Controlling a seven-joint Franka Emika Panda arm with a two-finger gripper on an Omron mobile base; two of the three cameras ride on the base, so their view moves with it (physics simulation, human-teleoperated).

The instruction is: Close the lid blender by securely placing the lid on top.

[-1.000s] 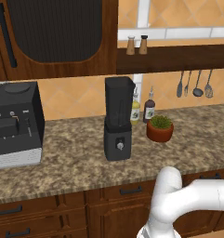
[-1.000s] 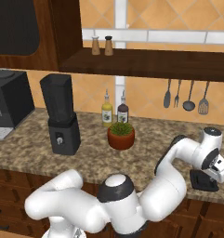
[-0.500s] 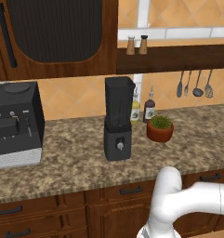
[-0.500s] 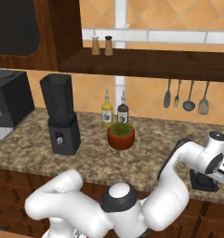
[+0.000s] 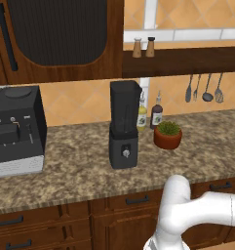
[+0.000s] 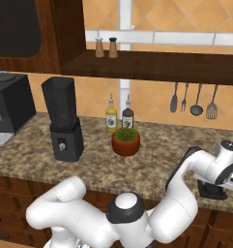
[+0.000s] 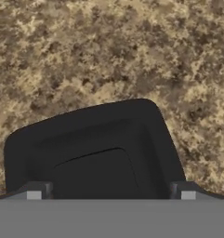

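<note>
- In the hand view my gripper [image 7: 111, 193] looks straight down on the lid [image 7: 92, 151], a black squarish cap lying on the speckled granite counter [image 7: 108, 51] and taking up the lower middle of the frame.
- My two fingertips [image 7: 34, 191] show at the bottom edge, one at each outer side of the lid, spread wide; they straddle it, and I cannot tell whether they touch its sides.
- In the right base view the lid [image 6: 212, 190] sits at the far right edge of the frame, on the counter's front part, with my hand directly over it.
- The blender [image 6: 64, 118] stands at the left of that frame, upright, its jar open at the top, well apart from the lid.
- In the left base view the blender [image 5: 124, 124] stands in the middle of the frame, its small round knob facing forward.
- A potted plant [image 5: 167, 135] sits just right of the blender, and two bottles [image 5: 149, 112] stand behind them against the tiled wall.
- A black coffee machine [image 5: 15, 128] occupies the left edge of the left base view.
- Two shakers [image 6: 106, 47] stand on the wooden shelf in the upper part of the right base view, and utensils [image 6: 193, 99] hang beneath it at the right.
</note>
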